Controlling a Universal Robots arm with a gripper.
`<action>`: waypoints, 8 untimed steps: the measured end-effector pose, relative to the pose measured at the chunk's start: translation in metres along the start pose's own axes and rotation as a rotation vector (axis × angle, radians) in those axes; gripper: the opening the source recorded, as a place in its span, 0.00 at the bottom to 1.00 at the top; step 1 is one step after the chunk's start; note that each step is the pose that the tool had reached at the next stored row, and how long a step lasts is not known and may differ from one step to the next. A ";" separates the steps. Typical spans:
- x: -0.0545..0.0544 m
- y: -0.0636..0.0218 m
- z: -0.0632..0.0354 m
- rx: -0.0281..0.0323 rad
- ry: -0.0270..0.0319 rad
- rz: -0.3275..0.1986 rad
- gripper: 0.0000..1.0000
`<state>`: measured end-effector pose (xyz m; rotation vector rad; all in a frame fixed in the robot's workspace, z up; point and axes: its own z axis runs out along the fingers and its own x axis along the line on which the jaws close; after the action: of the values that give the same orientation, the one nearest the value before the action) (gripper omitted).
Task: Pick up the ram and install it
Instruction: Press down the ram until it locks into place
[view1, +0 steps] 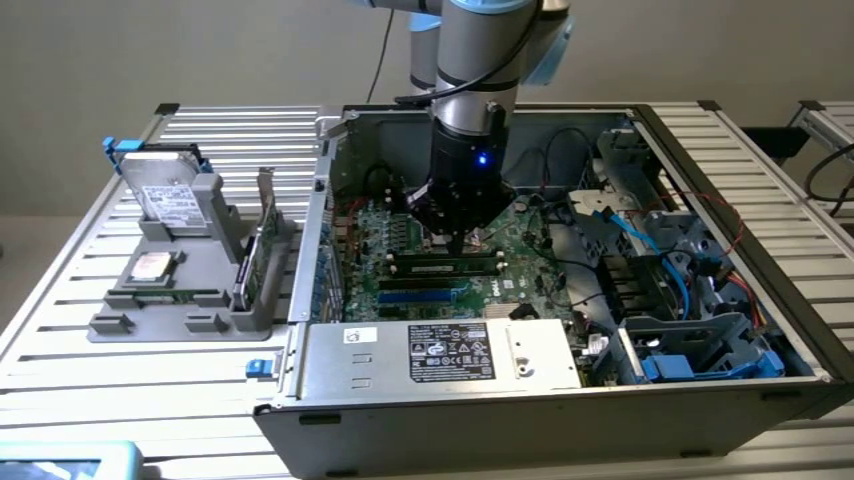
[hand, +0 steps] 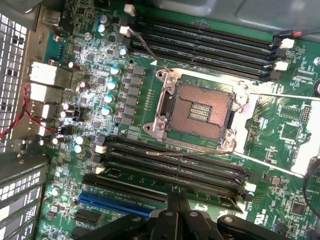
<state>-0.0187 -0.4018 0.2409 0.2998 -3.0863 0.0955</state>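
Claw (view1: 455, 243) shut, tip on ram (view1: 447, 267) in mobo slot.

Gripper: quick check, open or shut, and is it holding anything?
Gripper: shut, fingers together with nothing between them, low over the motherboard by the memory slots; a ram stick sits in a slot just under it.

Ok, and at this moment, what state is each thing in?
gripper: shut, tips at the ram's top edge.
ram: standing in a motherboard slot; latched or not, cannot tell.
CPU socket: empty, uncovered.
blue expansion slot: empty.
computer case: on its side, panel off.
hard drive: upright in the grey holder.
expansion card: upright in the same holder.
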 end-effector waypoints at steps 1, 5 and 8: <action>0.000 0.0000 0.0000 -0.0002 0.0003 0.010 0.11; 0.000 0.0000 0.0000 -0.0010 0.0005 0.053 0.11; 0.000 0.0000 0.0000 -0.0015 -0.0006 0.081 0.11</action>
<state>-0.0187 -0.4018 0.2408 0.1746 -3.0989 0.0956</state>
